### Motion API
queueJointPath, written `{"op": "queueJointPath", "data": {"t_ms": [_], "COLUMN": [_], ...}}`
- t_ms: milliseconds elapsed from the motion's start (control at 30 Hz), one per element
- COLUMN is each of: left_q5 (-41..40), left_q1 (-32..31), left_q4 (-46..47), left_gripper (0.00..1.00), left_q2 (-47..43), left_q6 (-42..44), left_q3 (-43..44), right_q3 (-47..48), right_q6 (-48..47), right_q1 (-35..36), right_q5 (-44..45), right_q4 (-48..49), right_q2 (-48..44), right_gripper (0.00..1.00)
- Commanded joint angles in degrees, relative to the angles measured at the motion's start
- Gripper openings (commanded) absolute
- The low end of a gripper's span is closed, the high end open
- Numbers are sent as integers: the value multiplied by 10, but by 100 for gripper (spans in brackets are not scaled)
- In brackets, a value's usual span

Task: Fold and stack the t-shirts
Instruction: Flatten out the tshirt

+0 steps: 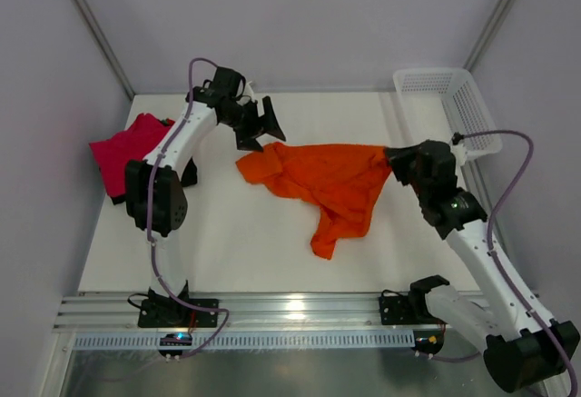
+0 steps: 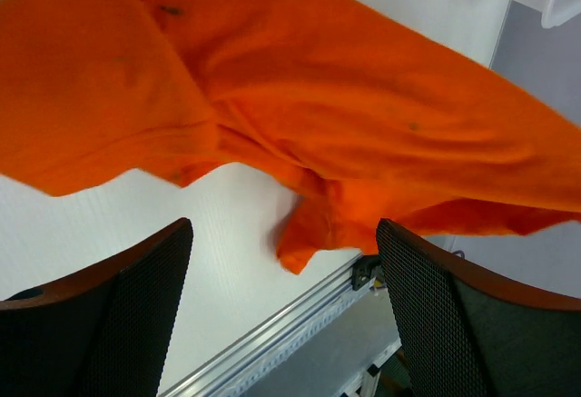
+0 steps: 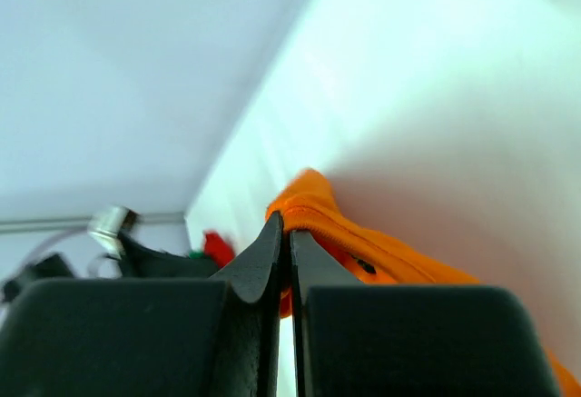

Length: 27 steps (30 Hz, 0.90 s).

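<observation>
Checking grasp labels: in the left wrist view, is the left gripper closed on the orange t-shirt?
No: the left gripper has its fingers wide apart, table showing between them; the orange t-shirt lies beyond their tips.

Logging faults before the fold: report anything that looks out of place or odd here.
The magenta t-shirt lies bunched, spilling over the left edge of the table. The orange t-shirt is crumpled and shows small dark specks in the left wrist view; stains or holes, cannot tell.
</observation>
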Motion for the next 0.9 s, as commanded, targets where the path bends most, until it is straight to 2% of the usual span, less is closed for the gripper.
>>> {"op": "queueJointPath", "data": {"t_ms": [0,167,367,433,533,600,633,733,867], "left_q5": [1,0,16,18,27,40,41,42,34], "left_q1": [4,4,4,4,4,4,4,4,4], "left_q4": [9,13,33,37,53,71,78,95,101], "left_gripper": [84,84,84,84,84,84,84,84,84], "left_q2": [-29,-31,-25,-24,-21,-18,-17,-18,-23], "left_q6": [8,8,-11,-15,-24,-36,-41,-52,-50], "left_q3": [-7,-9,-11,-11,-13,-20,-23,-36,-45], "right_q3": [130,278,367,395,503,624,681,714,694], "right_q6": [-138,-222,-252,-261,-292,-297,-290,-228,-162], "right_q1": [-17,-18,-18,-18,-18,-17,-15,4,36], "right_q5": [105,137,85,20,-107,-208,-321,-457,-527], "right_q4": [-16,-26,-56,-50,-84,-111,-112,-47,69], "right_q2": [-8,10,40,61,112,199,255,307,324], "right_gripper": [3,3,3,3,3,3,3,3,3]}}
